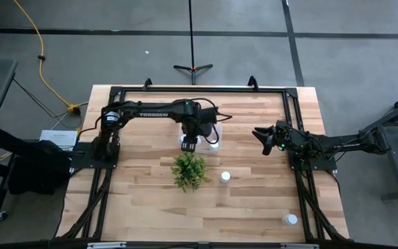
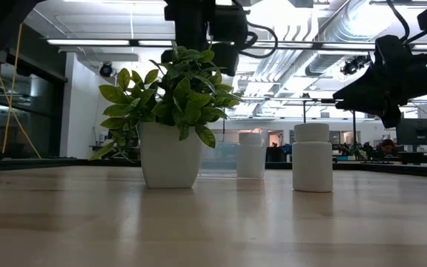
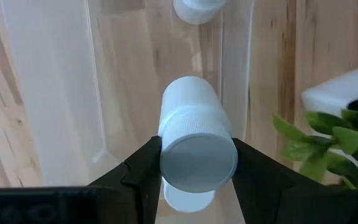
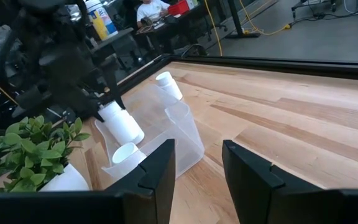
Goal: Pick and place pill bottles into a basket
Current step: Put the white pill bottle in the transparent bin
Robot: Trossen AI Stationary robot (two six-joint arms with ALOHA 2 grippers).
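My left gripper (image 1: 190, 143) is over the clear bin (image 1: 216, 129) and is shut on a white pill bottle (image 3: 191, 115). In the left wrist view, one bottle (image 3: 188, 199) stands in the bin below the held one and another (image 3: 197, 7) stands at the bin's far end. The right wrist view shows the bin (image 4: 188, 140), the held bottle (image 4: 123, 124) and both bottles in the bin (image 4: 124, 152) (image 4: 168, 85). Two more bottles (image 1: 225, 177) (image 1: 291, 219) stand upright on the table. My right gripper (image 1: 264, 138) is open and empty, to the right of the bin. My left gripper pinches the bottle's cap (image 3: 197, 165) between its two fingers (image 3: 145, 165), one on each side of the cap. The fingers come from above, pointing almost straight down. The bottle is lifted clear, tilted, its body pointing down toward the bin floor.
A green plant in a white pot (image 1: 188, 171) stands just near of the bin and close to my left gripper; it also shows in the low view (image 2: 170, 111). A black frame (image 1: 199, 88) runs around the table's edges.
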